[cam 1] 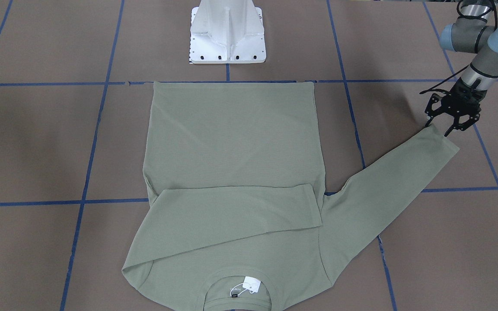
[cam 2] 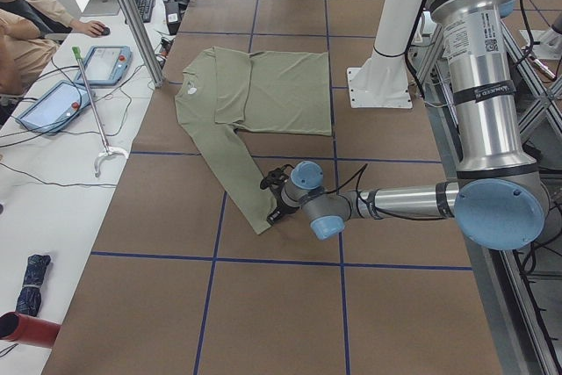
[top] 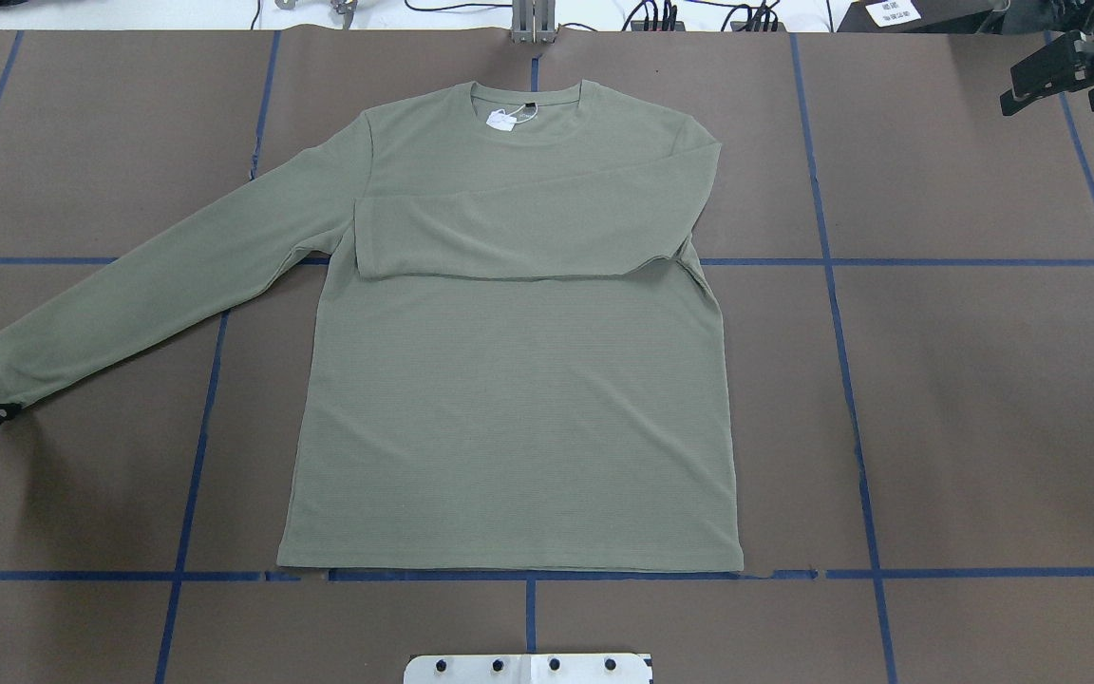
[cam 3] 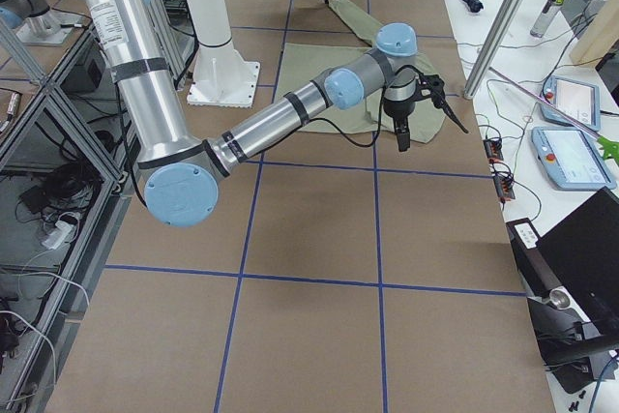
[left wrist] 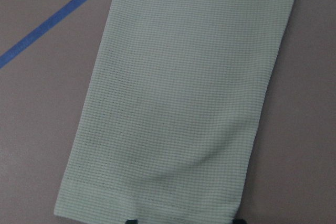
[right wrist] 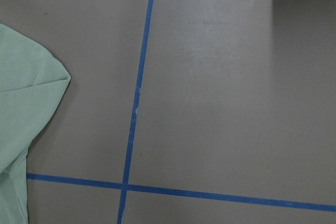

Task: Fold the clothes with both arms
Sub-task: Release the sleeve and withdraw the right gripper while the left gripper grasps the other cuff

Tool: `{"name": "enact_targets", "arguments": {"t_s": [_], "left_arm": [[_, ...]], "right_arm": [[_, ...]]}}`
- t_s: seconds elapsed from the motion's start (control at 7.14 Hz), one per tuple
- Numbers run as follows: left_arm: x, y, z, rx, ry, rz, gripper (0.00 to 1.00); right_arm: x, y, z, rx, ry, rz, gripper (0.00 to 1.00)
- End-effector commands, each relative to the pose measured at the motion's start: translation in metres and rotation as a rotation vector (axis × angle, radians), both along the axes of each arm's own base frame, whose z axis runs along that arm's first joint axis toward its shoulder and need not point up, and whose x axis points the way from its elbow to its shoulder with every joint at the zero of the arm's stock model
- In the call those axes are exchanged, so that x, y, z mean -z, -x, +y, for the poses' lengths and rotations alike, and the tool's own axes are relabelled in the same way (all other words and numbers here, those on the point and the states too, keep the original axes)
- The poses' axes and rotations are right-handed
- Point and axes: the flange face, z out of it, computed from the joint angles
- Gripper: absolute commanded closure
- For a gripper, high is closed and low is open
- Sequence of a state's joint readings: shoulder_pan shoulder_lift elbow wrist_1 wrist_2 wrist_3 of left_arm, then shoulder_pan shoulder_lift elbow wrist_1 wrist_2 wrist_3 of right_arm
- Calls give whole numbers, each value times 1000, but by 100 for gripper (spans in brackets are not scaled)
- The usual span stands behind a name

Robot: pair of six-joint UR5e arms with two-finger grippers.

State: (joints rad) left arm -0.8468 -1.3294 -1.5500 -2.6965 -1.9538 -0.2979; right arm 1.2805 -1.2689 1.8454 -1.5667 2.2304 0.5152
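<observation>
The sage-green shirt (top: 509, 399) lies flat in the middle of the brown surface (top: 984, 380), collar (top: 528, 95) at the far edge and straight hem (top: 509, 568) on the robot's side, along a line of blue tape (top: 984, 573). Its knit is a fine waffle grid, matte and soft. One sleeve (top: 518, 228) is folded flat across the chest. The other sleeve (top: 158, 285) runs out at a slant toward the robot's left, and its cuff (left wrist: 152, 198) has a stitched band and square corners.

The left gripper (cam 1: 438, 129) stands at that cuff with its jaws spread apart, one tip at the middle of the cuff's end, the other at its corner, and nothing clamped. The right gripper (cam 3: 430, 128) hangs above the surface well off the shirt's far right shoulder, its jaws splayed and released.

Bare surface lies wide on the robot's right and beyond the outstretched cuff. The white pedestal (cam 1: 227, 36) sits just behind the hem.

The left wrist view shows the weave and the dark jaw tips at the cuff's edge. The overhead view cuts the left gripper at its border. The front-facing view shows the white tag (cam 1: 249, 286) inside the neck.
</observation>
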Motion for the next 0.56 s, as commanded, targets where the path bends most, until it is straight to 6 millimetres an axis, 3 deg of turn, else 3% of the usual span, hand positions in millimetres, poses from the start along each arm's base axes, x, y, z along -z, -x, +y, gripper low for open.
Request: {"name": "enact_targets", "arguments": {"t_s": [0.0,0.28,0.42], "left_arm": [[5,0,0,1,-14,12,95],[11,-1,-1,-3,-34,33,100],[26,-7,-6,-13,-45,57,100]], "right_arm": [[1,0,0,-1,-2,-1,0],[1,0,1,-3,0,-1,0],[0,1,1,-1,0,-1,0]]}}
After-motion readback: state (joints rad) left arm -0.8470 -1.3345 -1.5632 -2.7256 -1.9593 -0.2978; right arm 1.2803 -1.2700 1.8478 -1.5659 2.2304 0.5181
